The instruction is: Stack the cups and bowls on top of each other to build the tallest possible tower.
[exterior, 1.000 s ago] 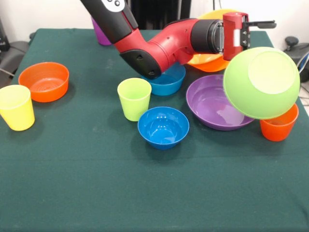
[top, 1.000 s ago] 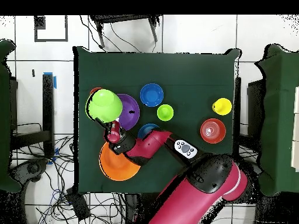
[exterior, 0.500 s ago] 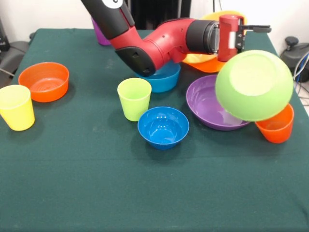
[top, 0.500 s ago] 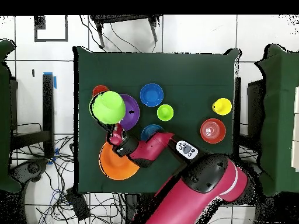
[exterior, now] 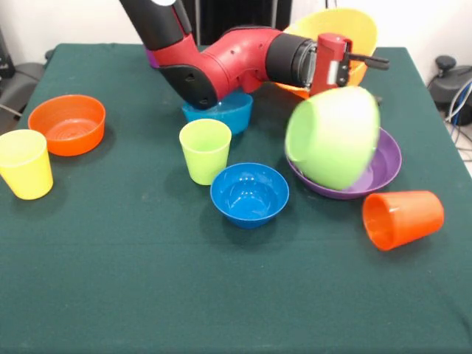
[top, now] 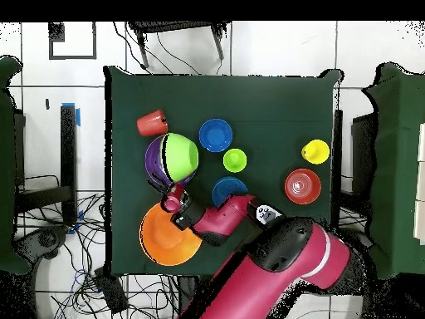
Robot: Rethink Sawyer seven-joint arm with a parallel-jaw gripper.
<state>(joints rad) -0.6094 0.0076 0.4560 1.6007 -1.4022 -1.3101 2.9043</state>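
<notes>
A lime green bowl (exterior: 333,136) (top: 176,156) tilts on its side over the purple bowl (exterior: 387,158) (top: 153,159), blurred. My gripper (exterior: 361,66) (top: 172,193) is right above the green bowl's upper rim; the grip itself is hidden. The orange cup (exterior: 402,217) (top: 152,124) lies on its side beside the purple bowl. Behind the gripper sits the large yellow-orange bowl (exterior: 346,29) (top: 166,237). The dark blue bowl (exterior: 249,193) and the lime green cup (exterior: 205,150) stand mid-table. The light blue bowl (exterior: 221,110) is partly under my arm.
An orange bowl (exterior: 68,124) and a yellow cup (exterior: 26,164) stand at the left in the front view. A purple cup (exterior: 151,55) shows only as a sliver behind my arm. The arm spans the back of the table.
The gripper shifted slightly down and to the left in the front view. The green bowl went from base-toward-camera to tilted over the purple bowl. The orange cup, upright before, has toppled onto its side.
</notes>
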